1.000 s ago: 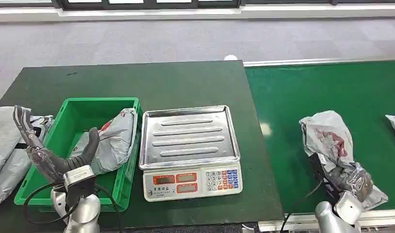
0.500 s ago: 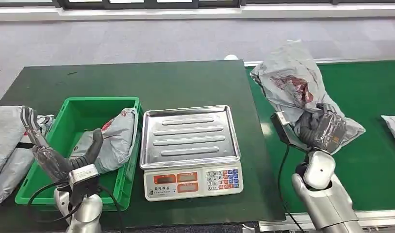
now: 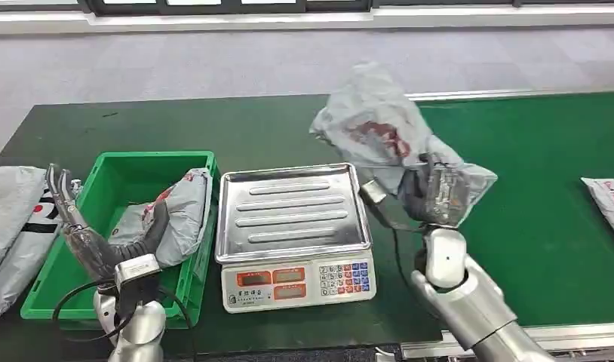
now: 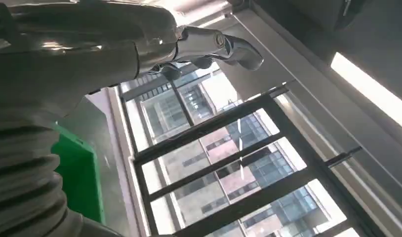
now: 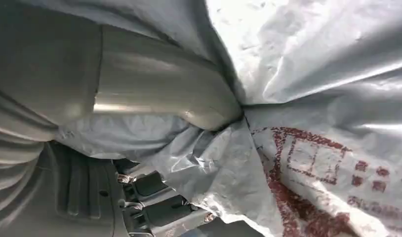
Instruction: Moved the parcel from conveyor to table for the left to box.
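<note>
Grey carpet floor [image 3: 213,64] beyond dark green table [image 3: 251,128]; black-framed windows [image 4: 228,163], daylight, buildings outside.

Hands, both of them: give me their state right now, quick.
Left hand: open, fingers spread, holding nothing, over the green bin.
Right hand: holding the grey parcel.

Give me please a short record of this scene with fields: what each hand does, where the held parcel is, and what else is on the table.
right hand: grips a grey parcel, lifted in the air
parcel position: above the table's right edge, beside the scale, touching neither
left hand: holds nothing, fingers apart, at the green bin
bin contents: one grey parcel with red print
conveyor: another parcel at its right edge
scale tray: bare
</note>
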Robot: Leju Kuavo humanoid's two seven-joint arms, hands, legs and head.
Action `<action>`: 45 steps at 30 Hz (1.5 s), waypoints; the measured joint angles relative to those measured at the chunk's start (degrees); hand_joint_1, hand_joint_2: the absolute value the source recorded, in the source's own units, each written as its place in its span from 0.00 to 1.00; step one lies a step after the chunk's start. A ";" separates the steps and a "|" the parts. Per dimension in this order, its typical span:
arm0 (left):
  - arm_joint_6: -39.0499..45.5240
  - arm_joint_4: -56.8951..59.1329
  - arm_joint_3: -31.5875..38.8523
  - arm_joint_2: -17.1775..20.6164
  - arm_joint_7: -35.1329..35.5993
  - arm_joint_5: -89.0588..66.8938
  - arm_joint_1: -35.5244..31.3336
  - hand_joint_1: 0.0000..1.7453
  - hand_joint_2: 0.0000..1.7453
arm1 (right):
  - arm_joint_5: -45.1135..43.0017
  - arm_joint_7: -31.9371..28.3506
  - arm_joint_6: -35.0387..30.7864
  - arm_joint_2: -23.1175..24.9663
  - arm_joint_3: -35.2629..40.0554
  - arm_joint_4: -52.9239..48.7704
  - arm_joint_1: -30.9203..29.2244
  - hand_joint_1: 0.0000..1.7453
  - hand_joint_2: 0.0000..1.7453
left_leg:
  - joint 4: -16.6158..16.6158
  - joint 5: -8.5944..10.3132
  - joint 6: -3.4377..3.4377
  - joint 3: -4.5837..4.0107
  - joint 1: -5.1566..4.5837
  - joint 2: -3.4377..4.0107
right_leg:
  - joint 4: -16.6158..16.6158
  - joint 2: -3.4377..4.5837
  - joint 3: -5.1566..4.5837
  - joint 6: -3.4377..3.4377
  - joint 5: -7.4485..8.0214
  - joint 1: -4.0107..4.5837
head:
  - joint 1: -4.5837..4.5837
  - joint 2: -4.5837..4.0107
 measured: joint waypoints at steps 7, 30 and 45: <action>0.00 1.20 -0.66 0.07 0.02 0.44 -0.26 0.00 1.00 | -0.02 -8.99 0.00 9.61 7.09 7.73 0.18 1.00 1.00 | -0.04 0.01 -0.14 -0.03 0.13 -0.15 | 0.00 -0.19 -0.03 -0.18 -0.12 0.06 | 0.00 0.00; 0.00 2.42 -0.74 0.09 0.02 0.15 -0.39 0.00 1.00 | -0.17 -10.49 0.00 13.46 7.42 11.21 0.45 0.00 1.00 | -0.02 -0.02 -0.17 -0.03 0.07 -0.12 | 0.00 -0.12 -0.05 -0.15 -0.10 -0.01 | 0.00 0.00; 0.00 2.62 -0.74 0.09 0.02 -1.11 -0.43 0.00 1.00 | -0.17 1.67 -0.02 11.56 11.07 8.76 -1.76 0.00 1.00 | -0.01 -0.02 -0.17 -0.03 0.07 -0.09 | 0.00 -0.10 -0.05 -0.14 -0.08 -0.01 | 0.00 0.00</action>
